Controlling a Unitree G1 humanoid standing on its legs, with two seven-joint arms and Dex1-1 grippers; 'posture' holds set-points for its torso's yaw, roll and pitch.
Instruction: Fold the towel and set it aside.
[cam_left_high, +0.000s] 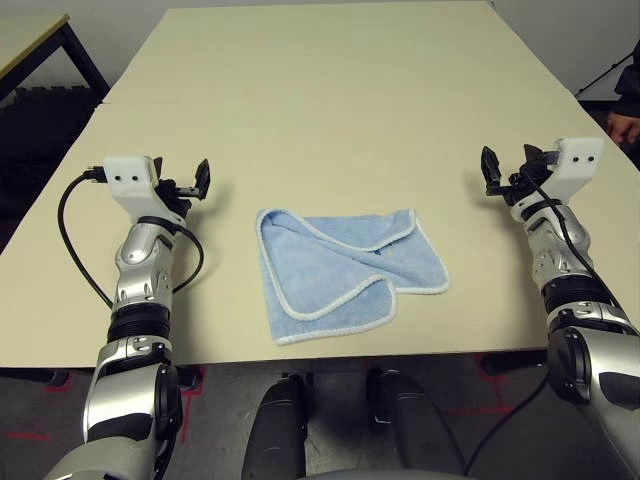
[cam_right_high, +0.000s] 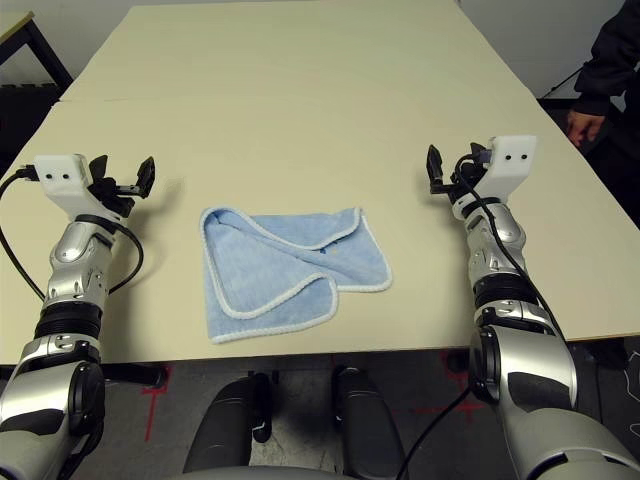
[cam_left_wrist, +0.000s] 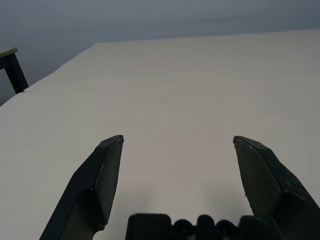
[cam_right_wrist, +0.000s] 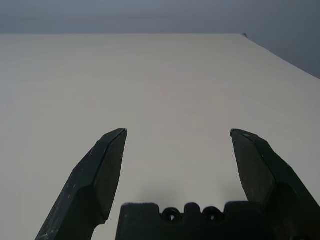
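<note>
On the table (cam_left_high: 300, 100), light-blue towel (cam_left_high: 335, 275) loosely folded, white-edged, both end effectors wide apart, empty.

A pale beige table (cam_left_high: 330, 90) fills the room's middle, dark-legged side table (cam_left_high: 35, 40) beyond its corner.

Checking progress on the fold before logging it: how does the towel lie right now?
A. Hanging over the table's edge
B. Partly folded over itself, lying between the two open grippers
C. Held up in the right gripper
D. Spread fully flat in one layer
B: the towel lies on the table with layers doubled over, apart from the open left gripper and right gripper.
</note>
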